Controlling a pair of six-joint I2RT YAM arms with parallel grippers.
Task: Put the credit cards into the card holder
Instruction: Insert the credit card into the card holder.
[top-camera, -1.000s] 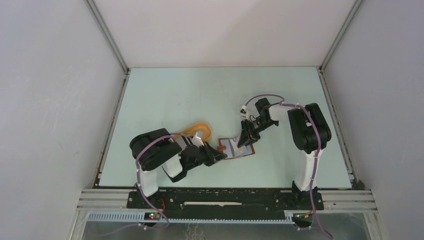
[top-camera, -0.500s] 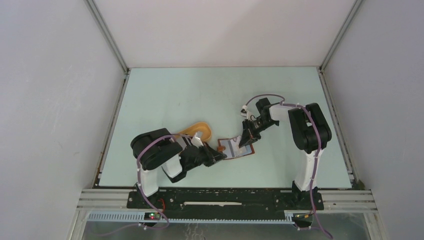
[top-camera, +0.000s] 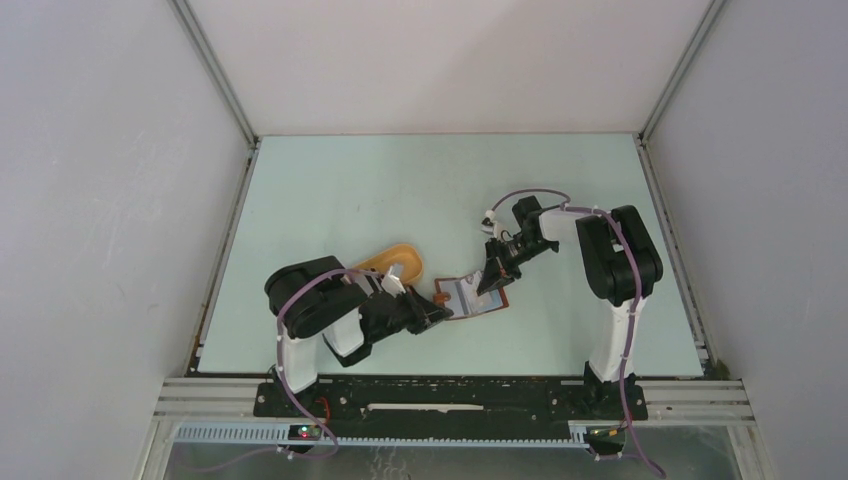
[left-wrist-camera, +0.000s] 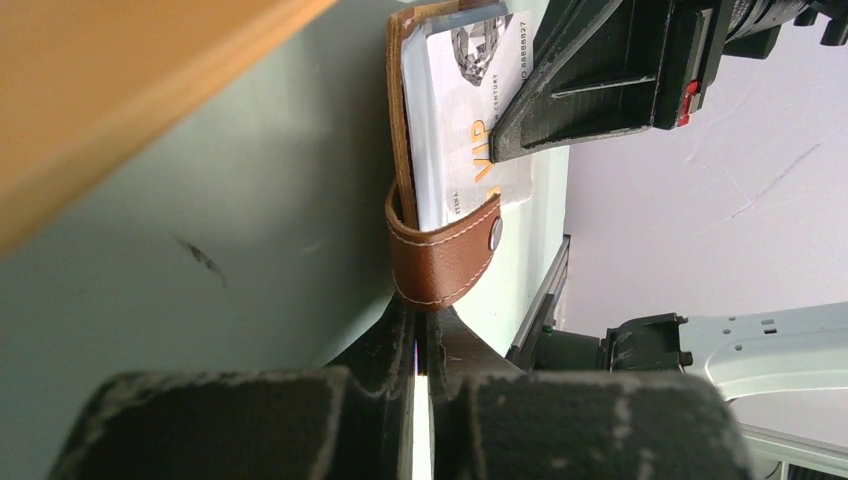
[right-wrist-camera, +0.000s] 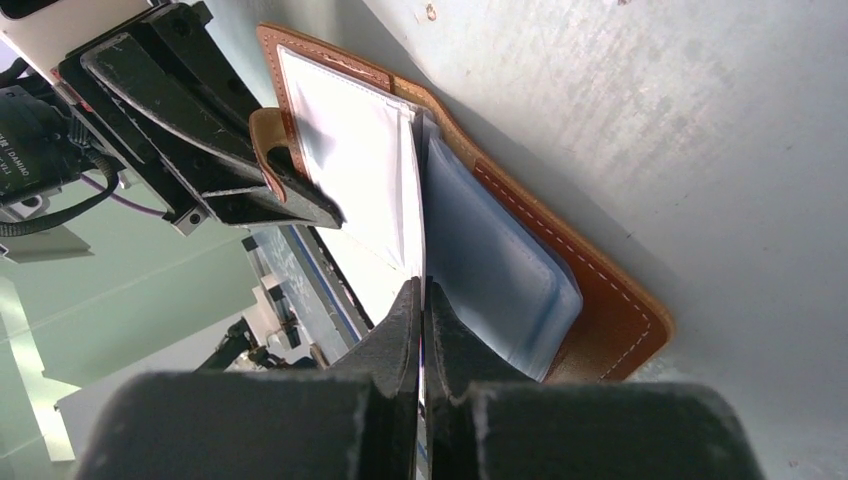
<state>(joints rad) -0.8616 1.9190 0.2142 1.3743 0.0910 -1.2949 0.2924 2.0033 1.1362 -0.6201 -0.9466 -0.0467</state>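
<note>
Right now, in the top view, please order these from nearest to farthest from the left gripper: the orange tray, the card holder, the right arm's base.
1. card holder: strap at the tips of the left gripper, on its right.
2. orange tray: behind the gripper, slightly left.
3. right arm's base: far right, at the near edge.

In the top view the left arm covered the end of the orange tray toward the near edge of the table, and the pale thing in it was too small to name. In the left wrist view the card holder ran off the top edge. There the right gripper hid part of the credit card, and the strap stood in front of the fingertips of the left gripper. In the right wrist view the card's near end was buried between the right gripper's fingers.
</note>
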